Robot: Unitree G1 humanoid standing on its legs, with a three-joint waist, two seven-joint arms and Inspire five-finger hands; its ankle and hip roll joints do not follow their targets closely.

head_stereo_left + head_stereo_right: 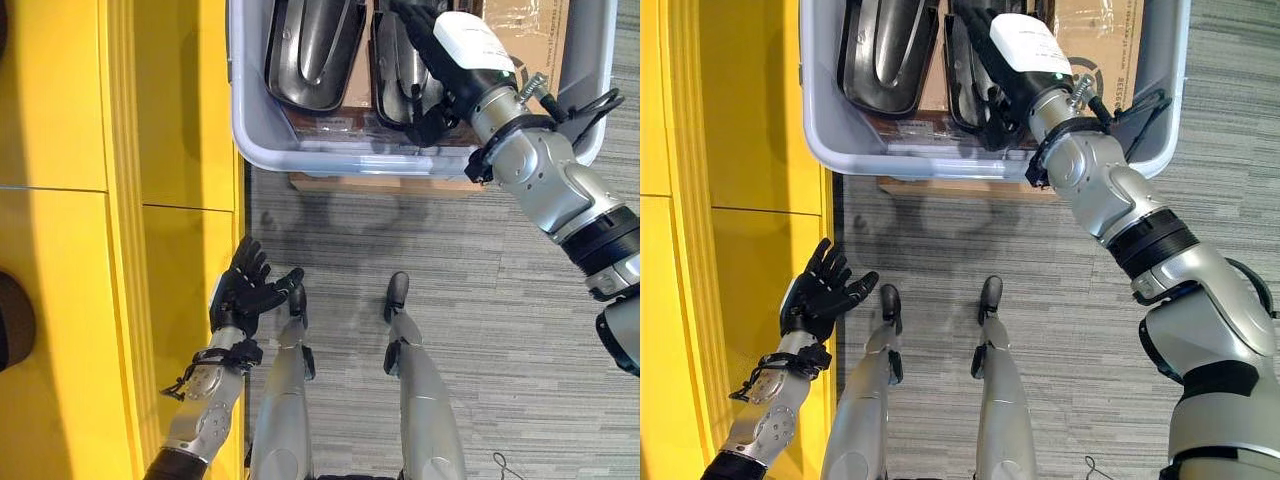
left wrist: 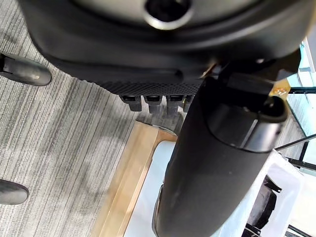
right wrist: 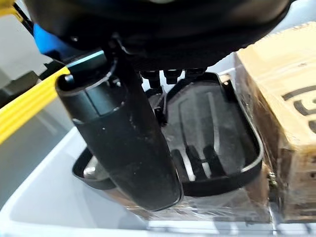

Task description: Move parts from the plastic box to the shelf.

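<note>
You stand on a grey striped carpet floor (image 1: 500,330), with the glossy yellow shelf (image 1: 70,250) filling the left of the left eye view. At the top of that frame sits the pale grey plastic box (image 1: 400,158). Inside it lie two black moulded plastic tray-shaped parts (image 1: 312,55), side by side, and a brown cardboard box (image 1: 520,25) sits at the upper right, in the same bin. Your right hand (image 1: 440,70) reaches into the bin from the right, lying over the right-hand part (image 1: 393,80); its fingers are hidden against that part, so you cannot tell whether they grip. Your left hand (image 1: 250,290) hangs at lower left beside the shelf edge, fingers spread wide and holding nothing.

In the right eye view the same layout appears: the bin's front wall (image 1: 940,160) near the top, the right hand (image 1: 1015,60) over the parts, the left hand (image 1: 820,290) splayed by the shelf.

In the left wrist view the left thumb (image 2: 217,173) stands out in the foreground, fingertips (image 2: 153,101) in a row behind it, over carpet and a light wooden board (image 2: 126,182).

In the right wrist view the right thumb (image 3: 128,143) hangs just in front of a black tray part (image 3: 217,148), fingertips (image 3: 173,76) above its rim; contact is unclear.
</note>
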